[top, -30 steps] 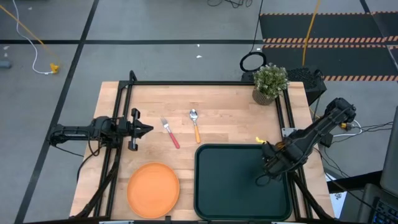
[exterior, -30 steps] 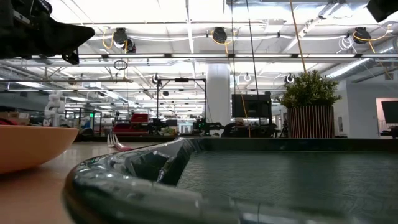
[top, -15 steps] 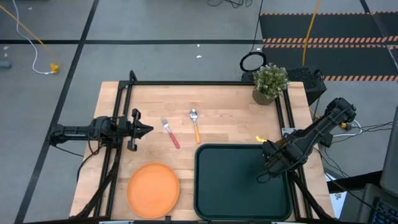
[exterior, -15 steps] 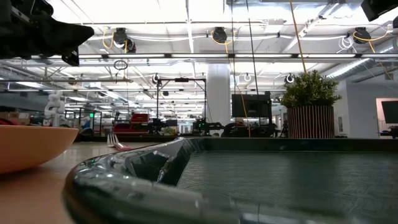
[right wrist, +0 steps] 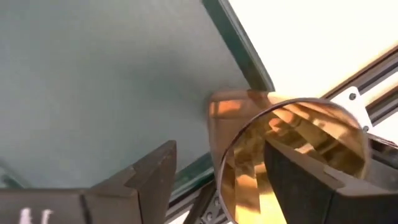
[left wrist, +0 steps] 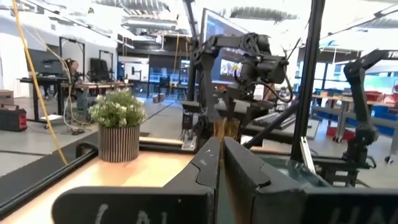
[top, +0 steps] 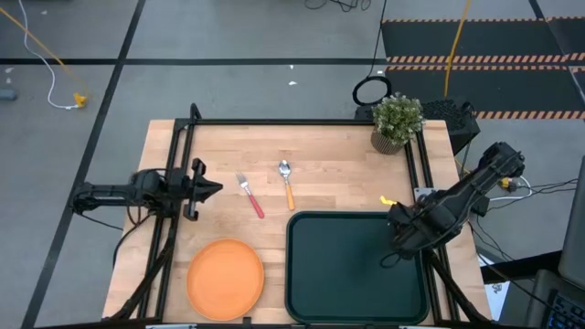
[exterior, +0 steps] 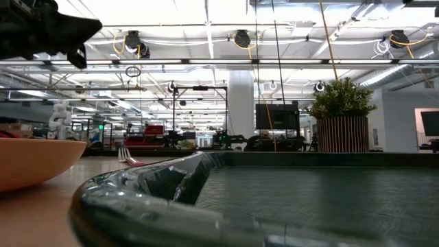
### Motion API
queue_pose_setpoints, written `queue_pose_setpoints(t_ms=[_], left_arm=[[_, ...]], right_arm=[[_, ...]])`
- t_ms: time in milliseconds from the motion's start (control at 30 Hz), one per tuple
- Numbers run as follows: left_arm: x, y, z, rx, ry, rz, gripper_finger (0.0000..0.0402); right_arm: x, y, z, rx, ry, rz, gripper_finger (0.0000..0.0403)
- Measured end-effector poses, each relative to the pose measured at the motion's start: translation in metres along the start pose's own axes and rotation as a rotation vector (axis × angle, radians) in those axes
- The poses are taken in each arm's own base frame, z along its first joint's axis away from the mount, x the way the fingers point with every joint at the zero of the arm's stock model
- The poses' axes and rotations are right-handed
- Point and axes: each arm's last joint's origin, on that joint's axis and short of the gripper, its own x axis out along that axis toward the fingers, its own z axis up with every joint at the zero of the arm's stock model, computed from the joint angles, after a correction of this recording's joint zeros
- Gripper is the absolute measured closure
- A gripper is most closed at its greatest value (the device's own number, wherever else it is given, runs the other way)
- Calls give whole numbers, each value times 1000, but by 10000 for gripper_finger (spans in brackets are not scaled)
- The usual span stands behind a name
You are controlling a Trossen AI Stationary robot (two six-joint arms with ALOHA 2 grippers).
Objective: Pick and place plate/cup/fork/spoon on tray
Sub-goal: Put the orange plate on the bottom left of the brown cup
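Observation:
The amber cup stands upright on the dark tray, close to its right rim. My right gripper is open above it, with one finger outside the cup wall and clear of it, and the other at the cup's mouth. In the high view this gripper hides the cup. The orange plate, the pink-handled fork and the orange-handled spoon lie flat on the wooden table. My left gripper waits shut above the table's left side. My right gripper comes at the cup's rim from above. One finger stands in front of the cup's mouth, and I cannot tell whether it touches the wall. The other finger is apart from the cup.
A potted plant stands at the table's far right corner. A black frame runs along the table's far edge and down both sides. Bare wood lies between the fork and the plate and left of the tray.
My right gripper has risen a little over the tray. My left gripper has risen slightly.

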Motion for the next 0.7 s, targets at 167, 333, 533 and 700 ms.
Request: queue_pose_setpoints(t_ms=[167, 333, 533, 700], left_arm=[[4, -5, 14, -33, 62, -36, 378], [18, -13, 29, -63, 169, -90, 378], [50, -34, 46, -50, 314, -209, 378], [78, -60, 47, -22, 466, -314, 378]], right_arm=[[-14, -3, 1, 8, -35, 48, 167], [-20, -7, 3, 14, -119, 60, 167], [-24, -13, 5, 22, -255, 53, 167], [-28, -9, 9, -13, -373, 104, 167]])
